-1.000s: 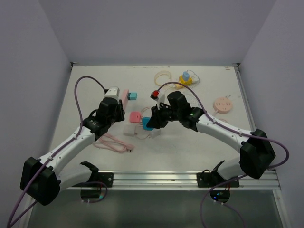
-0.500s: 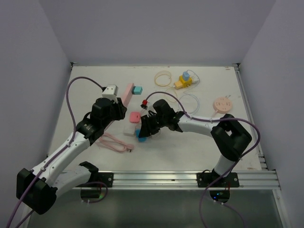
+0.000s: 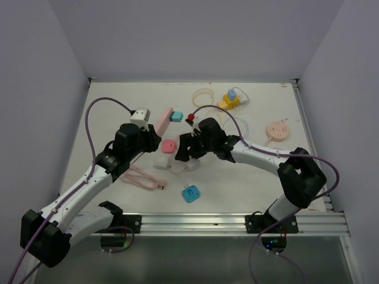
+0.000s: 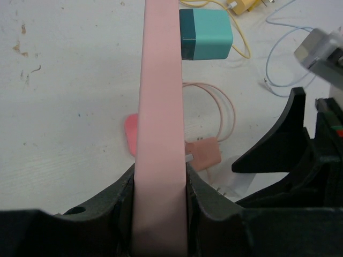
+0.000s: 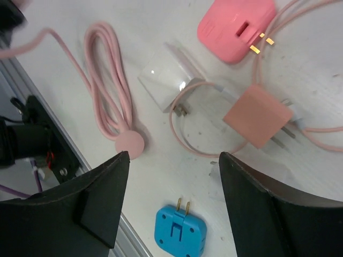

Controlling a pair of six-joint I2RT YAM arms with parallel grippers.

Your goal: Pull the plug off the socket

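Blue plug [image 3: 190, 193] — now found lying loose on the table [image 3: 272, 100] near the front rail, prongs bare, well apart from the pink socket strip [image 3: 164, 119]. One second ago it was seen at the tips of the right gripper [image 3: 185, 152]. Half a second ago it was lower but still at those tips, and now it has been let go. The right gripper is noted spread wide in its wrist view, nothing between the fingers, with the blue plug visible on the table below. The socket strip is held clamped edgewise in the left gripper [image 4: 159, 184], raised off the table and swung further to the right than before. A teal plug [image 4: 206, 42] is still seated near the strip's far end — not removed. Clutter under the right gripper is recorded: a coiled pink cable [image 5: 110, 91], a white adapter [image 5: 163, 80], a pink plug [image 5: 236, 21] and a salmon adapter [image 5: 257, 115] with its lead. Judgement: removal of the blue plug is taken as done, since it lies clear of any socket and has been released. If the teal plug is also meant, the work is only part finished, and a grasp on the teal body with the strip braced by the left gripper would be called for. Which of the two is intended cannot be settled from the task line.
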